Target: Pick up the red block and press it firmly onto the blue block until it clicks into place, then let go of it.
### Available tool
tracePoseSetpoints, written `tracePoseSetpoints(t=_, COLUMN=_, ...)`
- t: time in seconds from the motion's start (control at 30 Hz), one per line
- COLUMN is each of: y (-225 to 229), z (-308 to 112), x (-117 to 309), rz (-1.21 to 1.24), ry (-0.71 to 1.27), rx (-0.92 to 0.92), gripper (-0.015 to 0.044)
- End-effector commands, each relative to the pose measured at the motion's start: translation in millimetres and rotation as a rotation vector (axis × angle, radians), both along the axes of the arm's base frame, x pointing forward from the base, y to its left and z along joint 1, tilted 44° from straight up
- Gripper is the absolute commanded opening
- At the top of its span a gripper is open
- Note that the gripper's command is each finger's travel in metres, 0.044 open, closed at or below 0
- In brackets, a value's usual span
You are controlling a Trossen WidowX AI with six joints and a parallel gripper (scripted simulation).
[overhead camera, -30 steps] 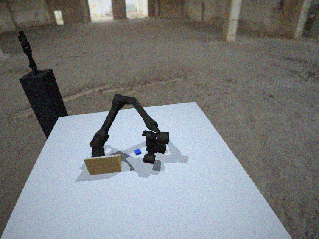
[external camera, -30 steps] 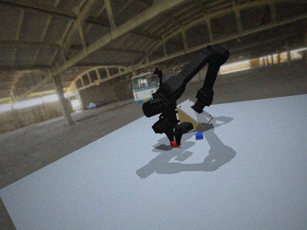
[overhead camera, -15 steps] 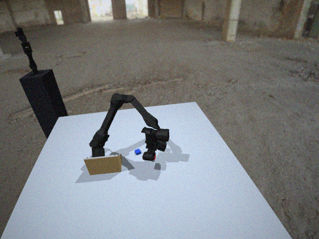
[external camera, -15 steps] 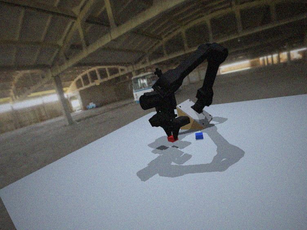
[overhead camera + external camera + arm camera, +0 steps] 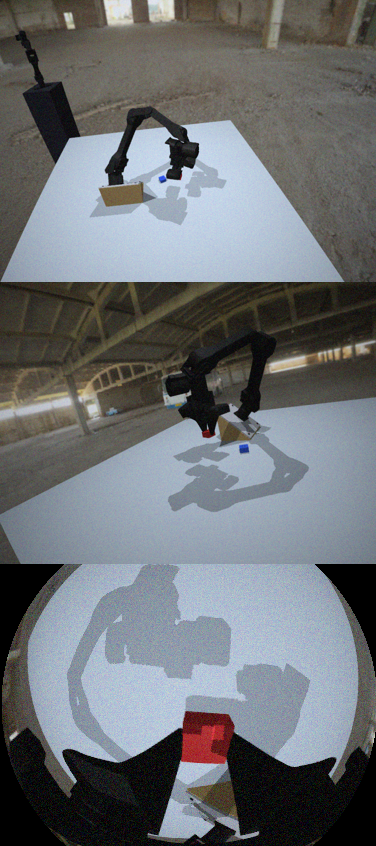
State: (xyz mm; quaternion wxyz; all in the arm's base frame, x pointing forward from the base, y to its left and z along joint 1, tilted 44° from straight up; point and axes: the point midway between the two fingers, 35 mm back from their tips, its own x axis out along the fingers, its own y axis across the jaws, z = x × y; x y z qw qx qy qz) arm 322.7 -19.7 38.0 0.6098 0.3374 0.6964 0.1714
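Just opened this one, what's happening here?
The arm's gripper is shut on the red block and holds it up off the white table. The blue block sits on the table, off to one side. The two are not joined; pressing them together remains to be done.
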Motion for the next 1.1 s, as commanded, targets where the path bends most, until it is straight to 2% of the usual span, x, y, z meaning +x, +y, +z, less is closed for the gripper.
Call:
tracePoseSetpoints(t=0.0, y=-13, z=15, x=-4, rz=0.016, ry=-0.003, rx=0.0, gripper=0.0)
tracePoseSetpoints(t=0.2, y=-15, z=22, x=-7, rz=0.031, ry=-0.013, rx=0.002, gripper=0.0)
tracePoseSetpoints(t=1.07, y=69, z=33, x=-76, rz=0.455, ry=-0.405, rx=0.027, gripper=0.0)
